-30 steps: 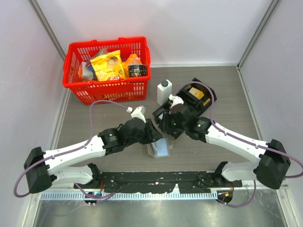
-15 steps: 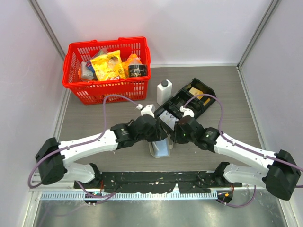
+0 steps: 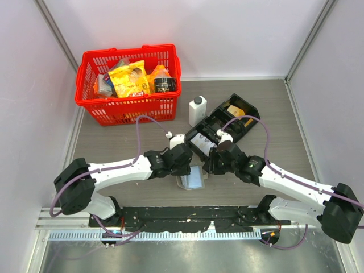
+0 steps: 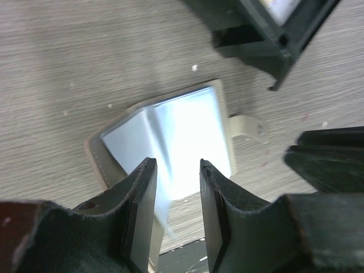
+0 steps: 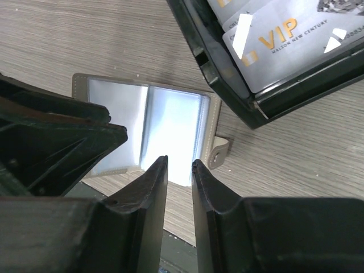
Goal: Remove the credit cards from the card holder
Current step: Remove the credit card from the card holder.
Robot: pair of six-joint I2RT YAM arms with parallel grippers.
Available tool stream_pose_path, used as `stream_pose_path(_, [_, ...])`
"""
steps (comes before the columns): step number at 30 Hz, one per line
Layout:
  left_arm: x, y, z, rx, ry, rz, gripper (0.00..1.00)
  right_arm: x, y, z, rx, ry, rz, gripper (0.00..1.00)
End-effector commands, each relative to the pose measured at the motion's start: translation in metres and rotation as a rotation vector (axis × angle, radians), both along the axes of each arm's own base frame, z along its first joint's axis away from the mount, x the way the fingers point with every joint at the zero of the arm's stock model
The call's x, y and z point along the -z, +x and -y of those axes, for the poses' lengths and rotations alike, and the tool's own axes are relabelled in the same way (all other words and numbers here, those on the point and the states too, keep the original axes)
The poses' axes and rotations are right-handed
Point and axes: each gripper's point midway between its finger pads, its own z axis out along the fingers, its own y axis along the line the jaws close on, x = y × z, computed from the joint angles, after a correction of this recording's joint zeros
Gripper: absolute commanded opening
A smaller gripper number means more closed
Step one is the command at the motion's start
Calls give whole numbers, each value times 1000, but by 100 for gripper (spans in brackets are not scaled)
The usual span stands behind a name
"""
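The card holder [image 3: 192, 180] lies part open on the table, tan-edged, with two shiny pale blue inner panels [image 4: 170, 128] [image 5: 170, 122] and a snap tab [image 5: 219, 152]. Glare hides whether cards sit in its panels. Grey credit cards marked VIP [image 5: 284, 31] lie in the black tray. My left gripper [image 3: 186, 166] [image 4: 176, 165] hovers over the holder's left edge, open, with nothing between its fingers. From the right, my right gripper [image 3: 208, 166] [image 5: 180, 160] hangs above the right panel, its jaws open by a narrow gap and empty. The two grippers nearly meet over the holder.
The black compartmented tray [image 3: 223, 124] stands just behind the holder, close to both wrists. A white bottle [image 3: 197, 109] is beside it. A red basket [image 3: 129, 79] of groceries fills the back left. A black rail [image 3: 187, 217] runs along the near edge.
Both arms have closed in on the card holder. The right gripper came off the tray toward me and narrowed its jaws; the left wrist shifted right.
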Motion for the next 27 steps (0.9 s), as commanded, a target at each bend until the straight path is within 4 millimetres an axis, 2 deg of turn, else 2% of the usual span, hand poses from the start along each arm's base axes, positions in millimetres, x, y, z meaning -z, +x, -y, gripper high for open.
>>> stream_pose_path(1, [11,-4,-27,-39,75,9,39,-19,5,-20,-29,88,32,29])
stream_pose_path(9, [24,-10,-51,-85,115,4,38,-1,1,-31,-54,39,-11,33])
stream_pose_path(12, [27,-12,-53,-91,111,1,38,7,0,-34,-63,25,-29,35])
stream_pose_path(27, [47,-22,-63,-118,94,-30,33,19,-2,-57,-128,-23,-44,40])
